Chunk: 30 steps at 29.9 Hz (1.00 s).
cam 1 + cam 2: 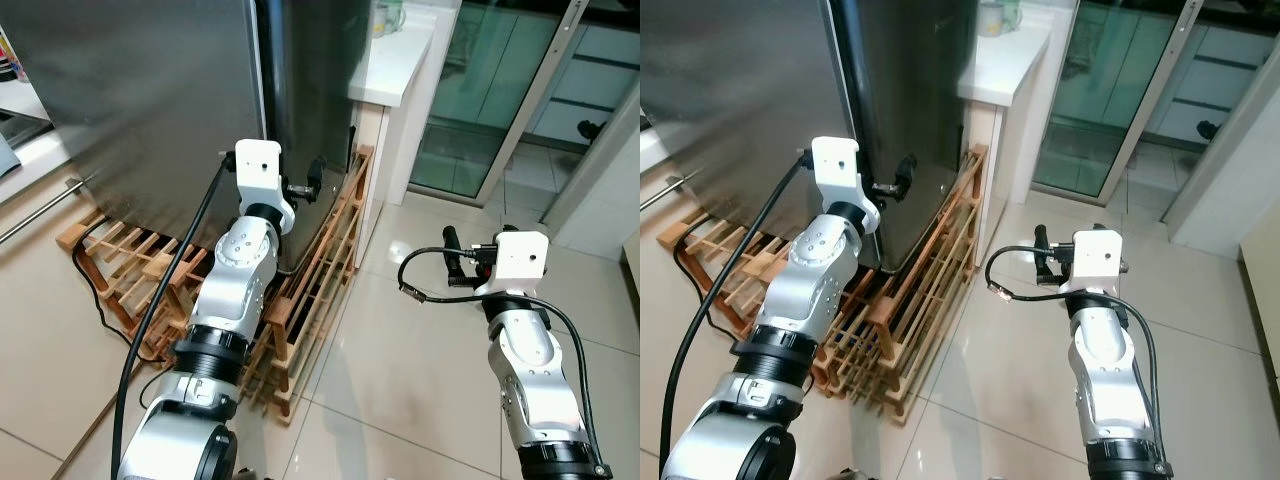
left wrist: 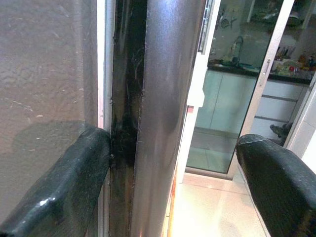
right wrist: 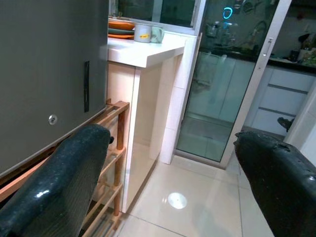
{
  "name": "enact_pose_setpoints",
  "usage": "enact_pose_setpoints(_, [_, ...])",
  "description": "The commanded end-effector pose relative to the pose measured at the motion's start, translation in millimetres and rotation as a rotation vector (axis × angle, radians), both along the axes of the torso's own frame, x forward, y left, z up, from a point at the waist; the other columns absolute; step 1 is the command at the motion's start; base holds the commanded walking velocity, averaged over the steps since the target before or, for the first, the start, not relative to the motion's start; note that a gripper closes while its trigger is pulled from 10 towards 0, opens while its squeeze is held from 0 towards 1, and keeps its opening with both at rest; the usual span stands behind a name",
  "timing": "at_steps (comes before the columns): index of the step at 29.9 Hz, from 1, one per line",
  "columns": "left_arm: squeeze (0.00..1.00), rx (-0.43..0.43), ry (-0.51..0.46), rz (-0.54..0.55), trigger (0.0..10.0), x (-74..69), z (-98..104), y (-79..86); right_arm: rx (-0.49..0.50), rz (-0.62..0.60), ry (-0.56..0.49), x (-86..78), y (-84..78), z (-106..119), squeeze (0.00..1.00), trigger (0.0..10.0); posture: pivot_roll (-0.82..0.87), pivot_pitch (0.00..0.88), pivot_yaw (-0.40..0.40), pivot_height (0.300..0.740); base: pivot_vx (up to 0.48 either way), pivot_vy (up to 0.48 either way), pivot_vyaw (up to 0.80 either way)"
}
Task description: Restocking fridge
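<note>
The fridge point(image 1: 180, 90) corner edge is seen between the spread fingers of the left gripper point(image 1: 300, 188), one finger point(image 2: 59, 187) touching its face. The right gripper point(image 1: 1042, 258) is held open over the floor point(image 1: 420, 340), well apart from the fridge.

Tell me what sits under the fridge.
A wooden slatted rack lies on the floor under the fridge, sticking out past its base. A black cable runs through it. The part beneath the fridge is hidden.
</note>
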<state>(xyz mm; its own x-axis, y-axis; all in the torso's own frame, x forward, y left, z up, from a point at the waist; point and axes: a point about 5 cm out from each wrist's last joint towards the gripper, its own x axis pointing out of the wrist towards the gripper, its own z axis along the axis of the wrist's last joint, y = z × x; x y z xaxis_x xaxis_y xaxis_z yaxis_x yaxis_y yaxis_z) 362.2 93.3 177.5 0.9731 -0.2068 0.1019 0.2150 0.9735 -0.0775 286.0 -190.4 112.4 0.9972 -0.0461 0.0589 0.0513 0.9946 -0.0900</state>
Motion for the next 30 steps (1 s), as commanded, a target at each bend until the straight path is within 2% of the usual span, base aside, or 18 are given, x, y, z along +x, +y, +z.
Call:
enact_pose_setpoints(1, [0.0, -0.025, 0.0, -0.034, 10.0, 8.2, 4, -10.5, -0.001, -0.003, 0.005, 2.6, -1.5, 0, 0.0, 10.0, -0.1, 0.0, -0.012, 0.74, 0.0, 0.0, 0.0])
enact_pose_setpoints(2, [0.0, -0.025, 0.0, -0.034, 10.0, 8.2, 4, -10.5, -0.001, -0.003, 0.005, 2.6, -1.5, 0, 0.0, 10.0, -0.1, 0.0, -0.012, 0.74, 0.0, 0.0, 0.0])
enact_pose_setpoints(3, [0.0, -0.068, -0.006, -0.159, 10.0, 13.4, 12, -40.4, 0.003, 0.006, 0.013, 2.9, 1.3, -3, 0.0, 10.0, -0.12, 0.0, -0.006, 0.74, 0.0, 0.0, 0.0])
enact_pose_setpoints(4, [0.0, -0.076, -0.012, -0.217, 10.0, 13.7, 16, -54.4, 0.004, 0.012, 0.015, 2.2, 2.9, -4, 0.0, 10.0, -0.12, 0.0, -0.006, 0.74, 0.0, 0.0, 0.0])
enact_pose_setpoints(5, [0.0, -0.076, -0.012, -0.217, 10.0, 13.7, 16, -54.4, 0.004, 0.012, 0.015, 2.2, 2.9, -4, 0.0, 10.0, -0.12, 0.0, -0.006, 0.74, 0.0, 0.0, 0.0])
enact_pose_setpoints(8, [0.0, -0.116, 0.005, -0.436, 10.0, 5.0, 28, -100.0, 0.002, 0.015, 0.022, -2.6, 4.5, -7, 0.0, 10.0, -0.15, 0.0, 0.006, 0.74, 0.0, 0.0, 0.0])
enact_pose_setpoints(11, [0.0, -0.179, -0.05, -0.751, 10.0, -23.7, 48, -144.4, 0.01, -0.014, 0.059, -11.9, -1.7, -18, 0.0, 10.0, -0.17, 0.0, 0.023, 0.74, 0.0, 0.0, 0.0])
enact_pose_setpoints(12, [0.0, -0.179, -0.05, -0.751, 10.0, -23.7, 48, -144.4, 0.01, -0.014, 0.059, -11.9, -1.7, -18, 0.0, 10.0, -0.17, 0.0, 0.023, 0.74, 0.0, 0.0, 0.0])
enact_pose_setpoints(14, [0.0, -0.246, -0.083, -0.993, 10.0, -49.4, 56, -167.2, 0.03, -0.053, 0.096, -18.5, -9.3, -28, 0.0, 10.0, -0.18, 0.0, 0.034, 0.74, 0.0, 0.0, 0.0])
enact_pose_setpoints(15, [0.0, -0.246, -0.083, -0.993, 10.0, -49.4, 56, -167.2, 0.03, -0.053, 0.096, -18.5, -9.3, -28, 0.0, 10.0, -0.18, 0.0, 0.034, 0.74, 0.0, 0.0, 0.0])
enact_pose_setpoints(17, [0.0, -0.287, -0.147, -1.179, 10.0, -72.5, 66, -179.6, 0.039, -0.072, 0.124, -23.1, -13.3, -35, 0.0, 10.0, -0.18, 0.0, 0.035, 0.74, 0.0, 0.0, 0.0])
enact_pose_setpoints(21, [0.0, -0.317, -0.187, -1.3, 10.0, -85.3, 73, -181.7, 0.041, -0.075, 0.141, -25.0, -14.4, -40, 0.0, 10.0, -0.18, 0.0, 0.035, 0.74, 0.0, 0.0, 0.0])
enact_pose_setpoints(24, [0.0, -0.308, -0.197, -1.293, 10.0, -85.2, 73, -177.6, 0.04, -0.072, 0.147, -24.6, -14.3, -41, 0.0, 10.0, -0.17, 0.0, 0.032, 0.74, 0.0, 0.0, 0.0])
enact_pose_setpoints(25, [0.0, -0.303, -0.187, -1.234, 10.0, -76.4, 69, -164.7, 0.04, -0.067, 0.148, -22.6, -13.3, -41, 0.0, 10.0, -0.16, 0.0, 0.031, 0.74, 0.0, 0.0, 0.0])
enact_pose_setpoints(27, [0.0, -0.285, -0.145, -1.054, 10.0, -52.3, 55, -125.9, 0.033, -0.045, 0.12, -17.6, -9.8, -36, 0.0, 10.0, -0.15, 0.0, 0.031, 0.74, 0.0, 0.0, 0.0])
enact_pose_setpoints(28, [0.0, -0.285, -0.145, -1.054, 10.0, -52.3, 55, -125.9, 0.033, -0.045, 0.12, -17.6, -9.8, -36, 0.0, 10.0, -0.15, 0.0, 0.031, 0.74, 0.0, 0.0, 0.0])
enact_pose_setpoints(29, [0.0, -0.288, -0.126, -0.993, 10.0, -45.2, 49, -108.4, 0.029, -0.035, 0.109, -15.8, -8.7, -33, 0.0, 10.0, -0.14, 0.0, 0.028, 0.74, 0.0, 0.0, 0.0])
enact_pose_setpoints(30, [0.0, -0.268, -0.1, -0.929, 10.0, -39.4, 36, -81.0, 0.034, -0.036, 0.104, -13.1, -10.2, -30, 0.0, 10.0, -0.13, 0.0, 0.023, 0.74, 0.0, 0.0, 0.0])
